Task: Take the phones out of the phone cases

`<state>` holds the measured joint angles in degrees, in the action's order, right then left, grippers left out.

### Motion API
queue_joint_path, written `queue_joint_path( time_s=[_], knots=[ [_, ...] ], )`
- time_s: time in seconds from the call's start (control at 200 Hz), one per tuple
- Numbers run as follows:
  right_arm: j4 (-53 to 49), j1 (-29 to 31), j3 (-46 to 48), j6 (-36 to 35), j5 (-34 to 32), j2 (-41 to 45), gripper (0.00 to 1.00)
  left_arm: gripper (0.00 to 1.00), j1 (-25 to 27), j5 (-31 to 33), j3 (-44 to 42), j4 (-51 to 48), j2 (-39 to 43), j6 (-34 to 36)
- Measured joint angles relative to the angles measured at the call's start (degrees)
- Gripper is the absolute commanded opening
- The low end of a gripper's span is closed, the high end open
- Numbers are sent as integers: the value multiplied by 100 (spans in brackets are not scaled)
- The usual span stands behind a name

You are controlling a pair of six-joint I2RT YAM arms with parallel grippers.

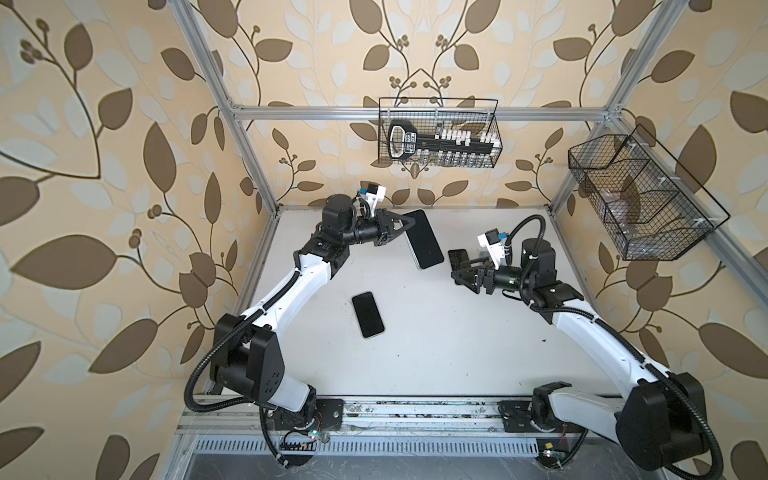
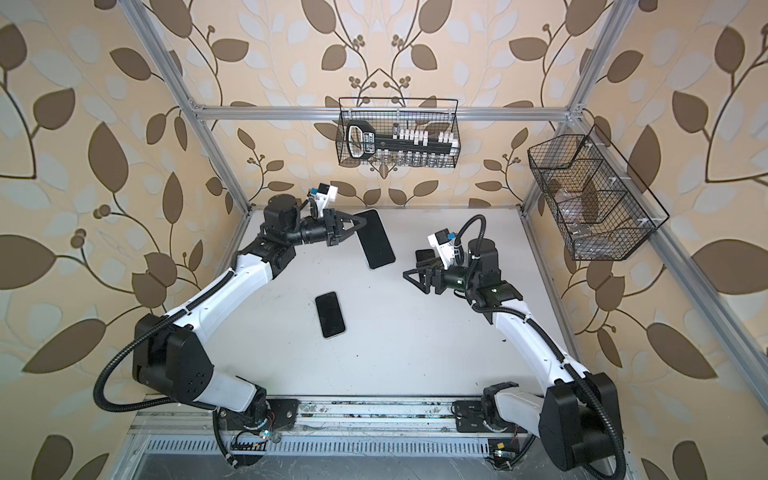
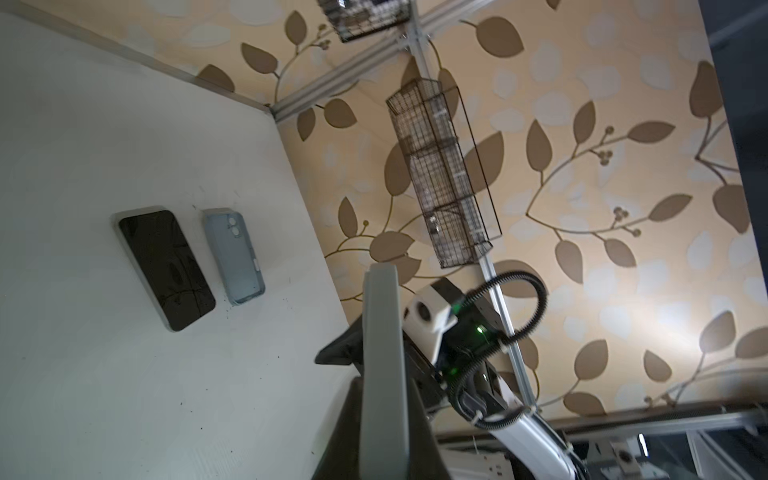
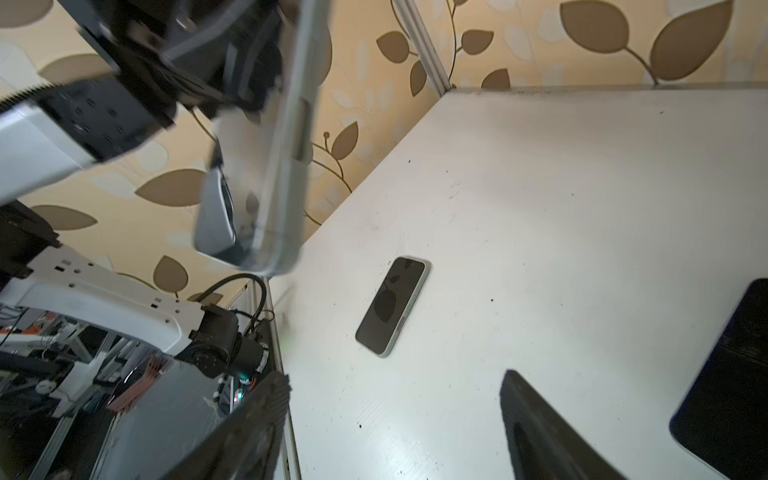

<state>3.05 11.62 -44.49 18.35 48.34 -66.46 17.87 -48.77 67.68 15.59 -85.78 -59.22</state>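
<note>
The table (image 1: pixel 457 353) is seen as dull white, dotted with small dark specks. The phone on the table (image 1: pixel 368 314) is faced with shiny black glass, and so is the lifted phone (image 1: pixel 424 241). The case (image 3: pixel 235 257) is made of smooth, pale plastic. The baskets (image 1: pixel 598 153) are made of thin black wire, the frame (image 1: pixel 311 112) of silver metal.

— What were the walls like?
— Beige wallpaper (image 1: pixel 104 124) with big brown leaves, framed by aluminium rails (image 1: pixel 311 112).
— Any furniture?
— A white tabletop (image 1: pixel 457 353), speckled with dark crumbs. A black wire basket (image 1: pixel 436 99) hung on the back rail, a second wire basket (image 1: pixel 648 245) on the side rail.
</note>
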Motion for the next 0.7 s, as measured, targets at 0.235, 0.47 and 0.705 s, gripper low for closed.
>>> queue_joint_path(
  time_s=[0.235, 0.47, 0.705],
  knots=[
    [1069, 142, 717, 1606, -415, 304, 81, 0, -33, 1091, -1818, 2122, -549, -2079],
    [1799, 221, 1373, 2463, -647, 306, 81, 0, 22, 1528, -2210, 3289, -599, -2771],
    [2485, 258, 1606, 3023, -791, 129, 80, 0, 208, 1788, -2483, 3810, -595, -2955]
  ],
)
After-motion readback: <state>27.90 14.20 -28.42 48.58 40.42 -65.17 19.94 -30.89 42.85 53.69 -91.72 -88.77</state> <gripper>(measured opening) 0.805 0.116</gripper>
